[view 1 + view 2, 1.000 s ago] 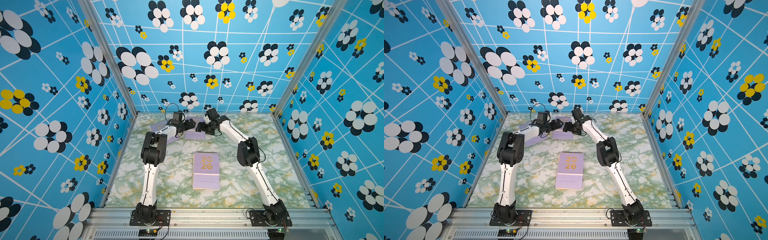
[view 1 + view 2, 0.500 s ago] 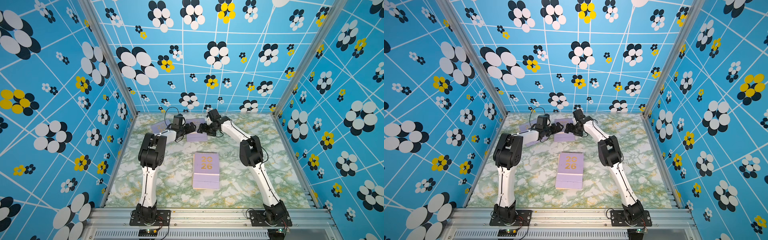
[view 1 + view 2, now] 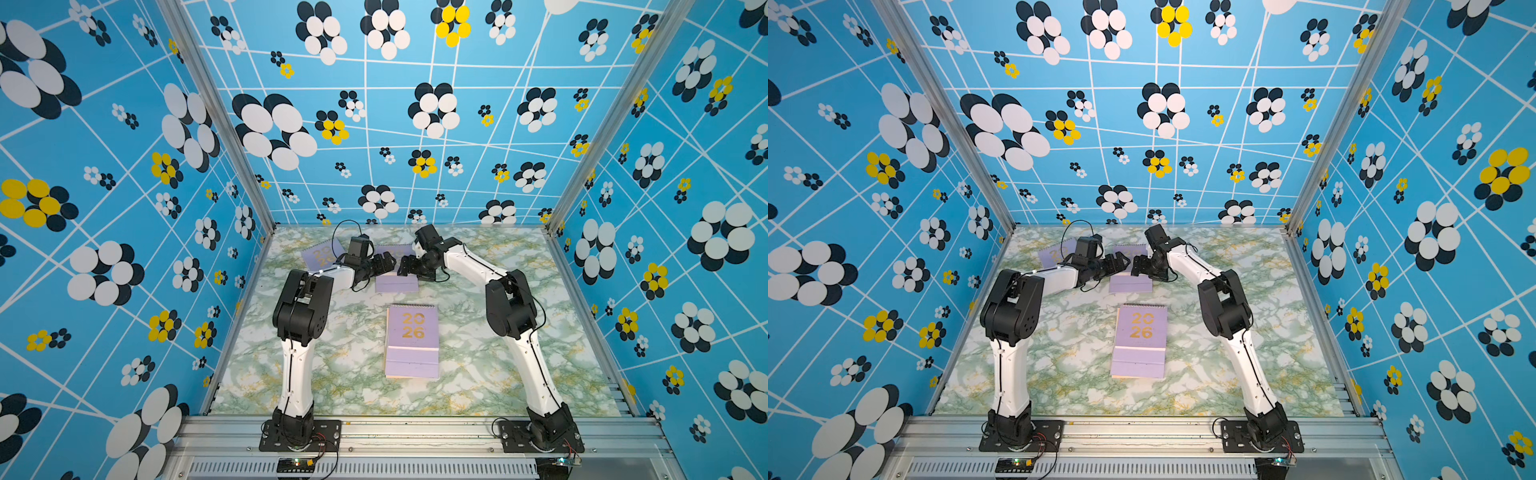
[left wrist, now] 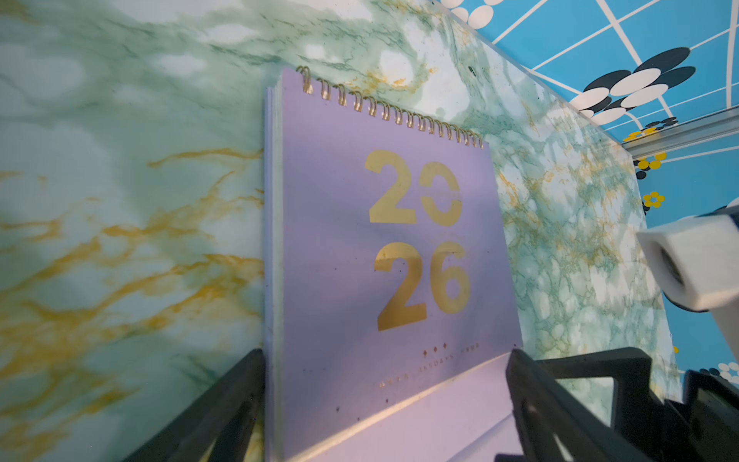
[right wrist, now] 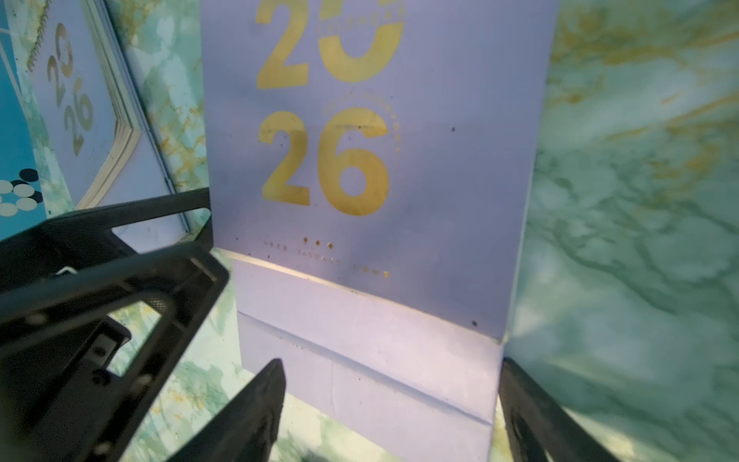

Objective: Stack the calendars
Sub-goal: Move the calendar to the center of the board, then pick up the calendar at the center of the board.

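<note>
Your left gripper has its jaws spread wide, one black finger along each long side of a lilac spiral-bound card desk calendar with a gold "2026" on its cover. You cannot tell from here whether the fingers touch its edges. Your right gripper also has its jaws apart, straddling the plain lower flap of that lilac calendar, just beside the left gripper. The calendar lies flat and face up on the green-and-gold marbled counter, towards the far wall.

Judging by that, you are at the pick-up of the next calendar for the stack, which sits mid-counter, well apart from both grippers. The next move calls for closing on the side edges, or getting a finger under the thin card. After that, lift it level and square it over the stack's lilac top.

Count: two grippers and three lilac covers in view. These are the one straddled, a second lilac calendar lying askew at the far left, and the stack's top. A peach edge shows under that top, but how many lie beneath cannot be counted.
</note>
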{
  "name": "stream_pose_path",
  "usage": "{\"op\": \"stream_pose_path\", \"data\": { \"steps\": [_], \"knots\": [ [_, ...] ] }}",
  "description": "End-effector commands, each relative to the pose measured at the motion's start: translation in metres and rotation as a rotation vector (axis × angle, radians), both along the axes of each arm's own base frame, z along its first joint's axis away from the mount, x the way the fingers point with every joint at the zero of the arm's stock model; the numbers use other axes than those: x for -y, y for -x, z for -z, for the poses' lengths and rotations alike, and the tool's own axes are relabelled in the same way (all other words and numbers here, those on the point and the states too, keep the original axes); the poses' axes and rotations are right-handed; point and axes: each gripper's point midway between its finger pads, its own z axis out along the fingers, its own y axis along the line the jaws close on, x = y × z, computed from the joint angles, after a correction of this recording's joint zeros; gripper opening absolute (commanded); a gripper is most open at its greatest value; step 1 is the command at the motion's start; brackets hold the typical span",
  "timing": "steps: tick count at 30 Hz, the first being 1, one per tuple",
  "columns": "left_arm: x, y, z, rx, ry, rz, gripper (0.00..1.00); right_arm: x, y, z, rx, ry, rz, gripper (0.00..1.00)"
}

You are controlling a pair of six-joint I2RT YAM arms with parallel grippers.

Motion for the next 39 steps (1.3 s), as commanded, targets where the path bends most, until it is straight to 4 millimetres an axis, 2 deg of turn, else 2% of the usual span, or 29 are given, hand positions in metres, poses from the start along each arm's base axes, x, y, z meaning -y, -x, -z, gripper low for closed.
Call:
{"op": "stream_pose_path", "data": {
  "steps": [1, 6, 10, 25, 39],
  "knots": [
    [0.008, 0.026, 0.009, -0.089, -0.026, 0.06, 0.95, 0.01, -0.01, -0.029, 0.051, -0.02, 0.054, 0.84],
    [-0.003, 0.017, 0.007, -0.086, -0.105, 0.064, 0.95, 0.026, -0.021, -0.032, 0.069, -0.015, 0.071, 0.84],
    [-0.006, 0.012, 0.011, -0.099, -0.139, 0.068, 0.95, 0.028, -0.028, -0.034, 0.081, -0.019, 0.053, 0.84],
    [-0.005, 0.004, 0.025, -0.141, -0.17, 0.089, 0.95, 0.015, -0.041, -0.013, 0.049, -0.024, 0.017, 0.82],
    [0.004, 0.003, 0.028, -0.152, -0.137, 0.107, 0.95, 0.004, -0.032, 0.005, -0.005, -0.048, -0.005, 0.82]
  ]
}}
